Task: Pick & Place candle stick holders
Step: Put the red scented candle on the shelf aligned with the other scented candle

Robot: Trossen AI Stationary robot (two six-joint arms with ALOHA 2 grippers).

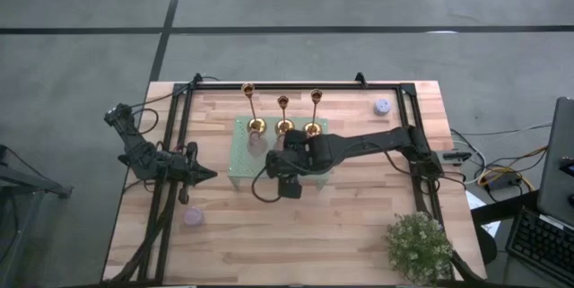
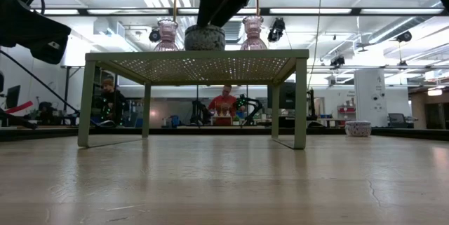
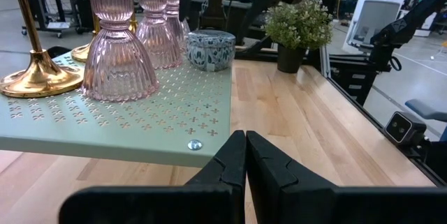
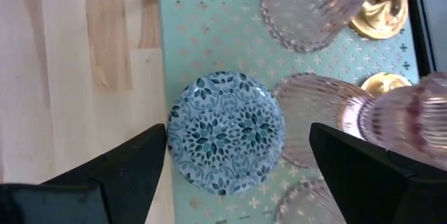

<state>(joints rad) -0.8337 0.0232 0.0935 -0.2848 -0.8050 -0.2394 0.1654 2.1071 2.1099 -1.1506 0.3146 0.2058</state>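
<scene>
Three gold candle stick holders stand upright in a row on their round bases along the far side of a green perforated stand. My right gripper hangs open over the stand, pointing down. Its fingers stand on either side of a small round blue-patterned bowl that rests on the stand, and they touch nothing that I can see. Pink ribbed glass holders stand beside the bowl. My left gripper is shut and empty, just left of the stand, well above the table.
A lavender round piece sits at the far right of the table and another at the near left. A potted plant stands at the near right corner. The stand rests on thin legs. People are in the room beyond.
</scene>
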